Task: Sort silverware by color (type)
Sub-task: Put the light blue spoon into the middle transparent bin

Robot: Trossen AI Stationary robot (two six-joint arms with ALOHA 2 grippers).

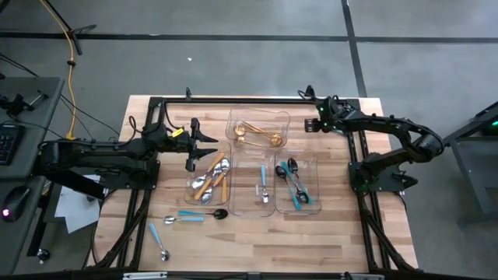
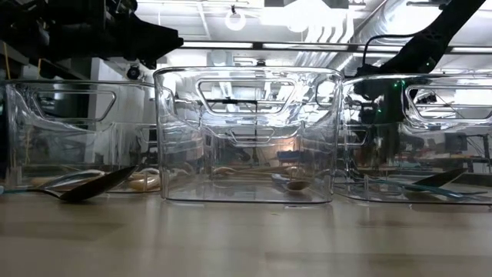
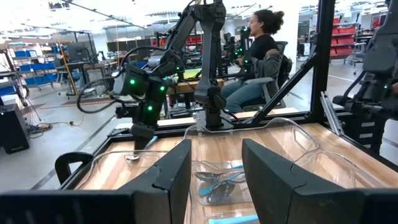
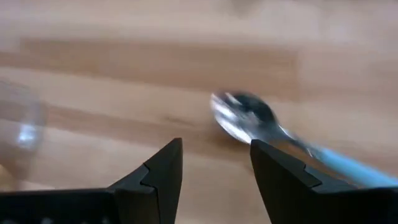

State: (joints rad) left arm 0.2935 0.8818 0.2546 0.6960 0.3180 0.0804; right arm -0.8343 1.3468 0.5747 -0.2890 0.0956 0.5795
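Note:
My right gripper (image 1: 311, 124) hangs open, pointing down, at the far right, just right of the tray of gold silverware (image 1: 257, 134). Under it a spoon with a silver bowl (image 4: 245, 117) and a light-blue handle (image 4: 348, 165) lies flat on the wood, just beyond the fingertips and untouched. My left gripper (image 1: 204, 148) is open and level above the far end of the tray of orange-handled silverware (image 1: 208, 180). Other trays hold a light-blue-handled piece (image 1: 264, 190) and teal-handled pieces (image 1: 296, 185). Two light-blue spoons (image 1: 184, 218) (image 1: 159, 241) and a dark spoon (image 1: 220, 213) lie on the table at the near left.
Four clear plastic trays stand mid-table; their walls (image 2: 246, 135) rise well above the wood. Black frame rails (image 1: 233, 101) run along the far edge and down both sides. A person (image 3: 261, 56) sits beyond the table's right side. Bare wood lies along the near edge.

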